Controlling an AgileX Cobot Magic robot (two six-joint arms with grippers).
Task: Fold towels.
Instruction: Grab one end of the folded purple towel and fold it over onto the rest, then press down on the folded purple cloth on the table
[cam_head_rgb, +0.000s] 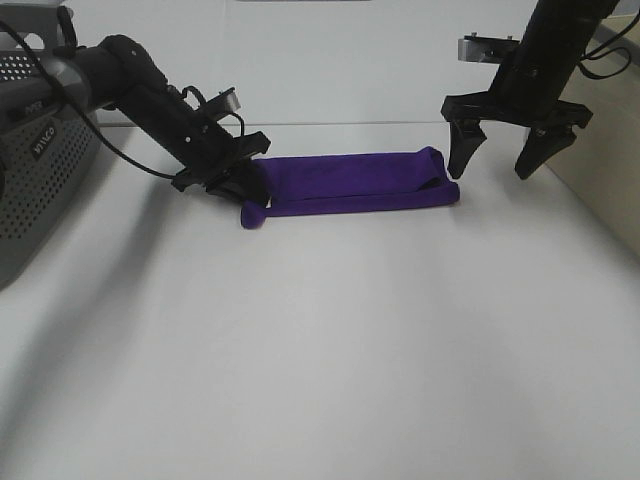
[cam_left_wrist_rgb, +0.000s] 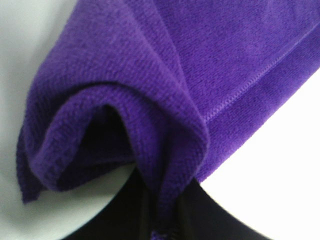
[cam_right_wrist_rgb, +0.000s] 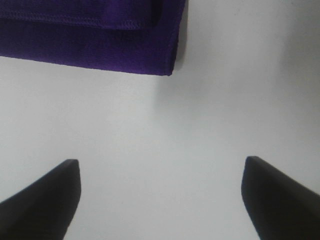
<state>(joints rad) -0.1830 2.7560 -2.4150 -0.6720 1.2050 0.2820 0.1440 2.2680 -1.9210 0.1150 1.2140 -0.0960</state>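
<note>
Exterior high shows the towel (cam_head_rgb: 350, 182), a long folded strip far back on the table (cam_head_rgb: 320, 350), its left end seemingly pinched by the left gripper (cam_head_rgb: 237, 182) for the next fold, the right gripper (cam_head_rgb: 490, 173) spread just beside the other end, clear of the cloth

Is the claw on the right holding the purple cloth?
No, the right gripper hangs open just past the end of the purple towel, its two fingers spread apart with nothing between them.

Open table (cam_head_rgb: 330, 360) fronts the towel (cam_head_rgb: 350, 182); a grey box (cam_head_rgb: 40, 160) crowds left.
</note>
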